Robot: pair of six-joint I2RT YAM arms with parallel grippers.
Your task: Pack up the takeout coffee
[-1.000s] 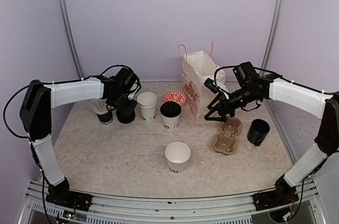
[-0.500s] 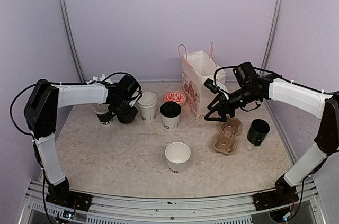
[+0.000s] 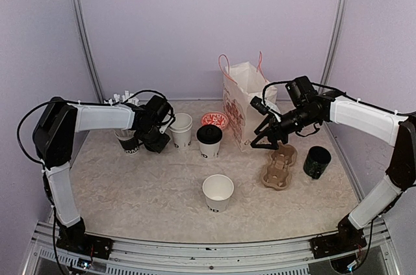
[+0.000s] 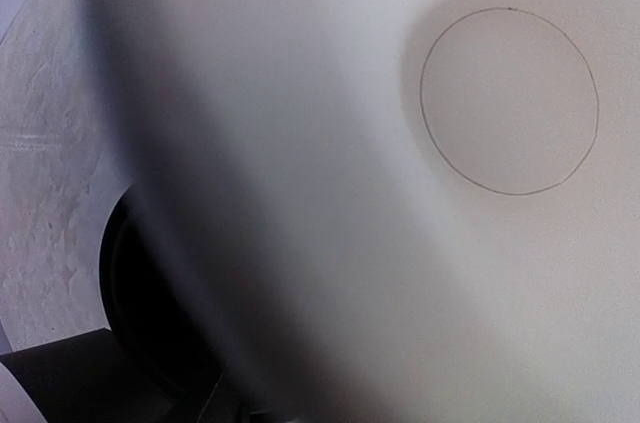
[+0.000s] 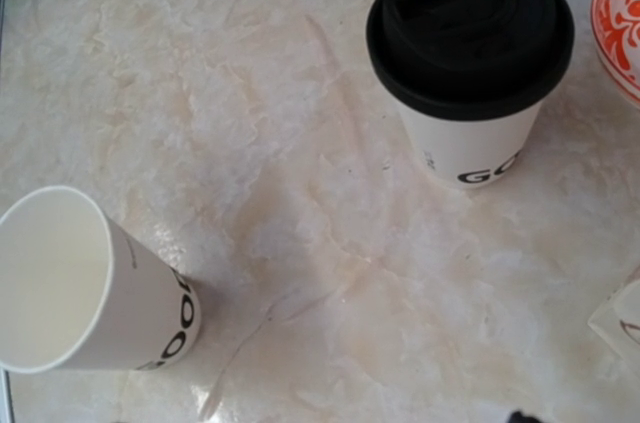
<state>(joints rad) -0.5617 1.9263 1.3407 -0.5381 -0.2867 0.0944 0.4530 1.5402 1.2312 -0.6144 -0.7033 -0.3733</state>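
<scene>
A white paper cup with a black lid (image 3: pixel 209 140) stands mid-table; it also shows in the right wrist view (image 5: pixel 470 43). One open white cup (image 3: pixel 180 129) stands left of it, another (image 3: pixel 218 192) stands nearer the front and shows in the right wrist view (image 5: pixel 60 283). My left gripper (image 3: pixel 156 137) is against the left side of the back open cup, with something black and round under it. The left wrist view is filled by a blurred white cup (image 4: pixel 420 193) and shows no fingers. My right gripper (image 3: pixel 263 140) is open and empty above the cardboard carrier (image 3: pixel 278 166).
A patterned paper bag (image 3: pixel 244 103) stands open at the back beside the right gripper. A red-patterned dish (image 3: pixel 214 119) lies behind the lidded cup. A black pot (image 3: pixel 316 162) is right of the carrier. A black-based cup of straws (image 3: pixel 128 142) stands left of my left gripper.
My left arm has lowered and its gripper is now low, close against the back open cup. The right arm has not moved.
</scene>
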